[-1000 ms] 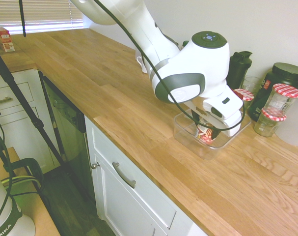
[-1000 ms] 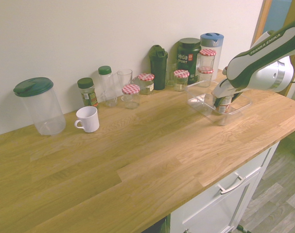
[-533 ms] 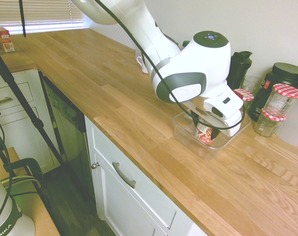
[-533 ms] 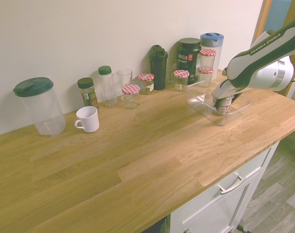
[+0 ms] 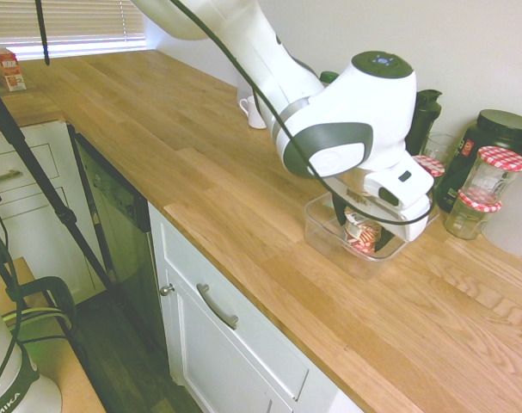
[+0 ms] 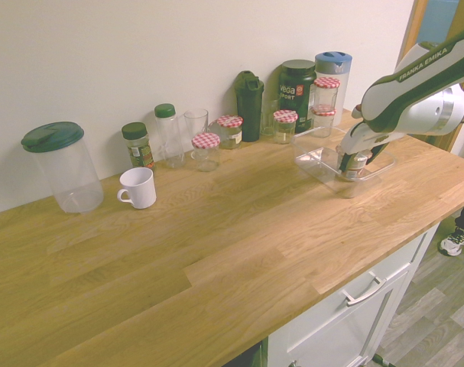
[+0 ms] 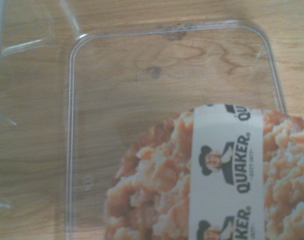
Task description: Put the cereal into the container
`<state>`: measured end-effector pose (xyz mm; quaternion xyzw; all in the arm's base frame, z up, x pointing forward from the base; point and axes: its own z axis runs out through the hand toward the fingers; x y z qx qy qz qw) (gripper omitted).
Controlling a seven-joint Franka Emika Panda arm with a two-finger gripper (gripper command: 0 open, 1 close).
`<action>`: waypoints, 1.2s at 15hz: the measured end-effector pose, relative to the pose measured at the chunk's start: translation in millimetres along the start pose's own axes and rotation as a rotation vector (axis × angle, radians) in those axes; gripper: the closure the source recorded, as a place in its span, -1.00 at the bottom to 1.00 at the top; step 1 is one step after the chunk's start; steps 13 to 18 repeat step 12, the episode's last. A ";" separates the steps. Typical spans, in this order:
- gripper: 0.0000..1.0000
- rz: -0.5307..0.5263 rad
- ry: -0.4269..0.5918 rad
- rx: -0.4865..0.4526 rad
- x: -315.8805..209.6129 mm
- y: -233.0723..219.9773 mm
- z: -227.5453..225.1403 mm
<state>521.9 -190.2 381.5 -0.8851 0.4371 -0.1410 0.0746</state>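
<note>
Worktop: a wooden kitchen counter runs along a pale wall, with the container near the jars.
Cereal: we see the small printed cup inside the container, its QUAKER-marked lid facing the wrist camera.
Gripper: our two-finger gripper reaches down into the container, its fingers apart on either side of the cup, which looks released.
Container: the clear square tub sits flat on the wood around the cup.
Stacked jars: two glass jars with red-checked lids stand between the container and the wall, beside the black Vega tub.
White mug: the mug stands well apart from the container, farther along the counter.
Step in hand: we judge this to be the release, with the placing practically done.
Next move: we should lift straight up with the fingers wide, clearing the container's rim without brushing the cup and tipping it.
</note>
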 end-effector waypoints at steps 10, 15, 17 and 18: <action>-1.00 0.052 -0.134 -0.040 3.9 -16.3 -92.5; -1.00 0.048 -0.112 -0.011 3.0 -17.7 -111.9; -1.00 0.048 -0.112 -0.011 3.0 -17.7 -111.9; -1.00 0.048 -0.112 -0.011 3.0 -17.7 -111.9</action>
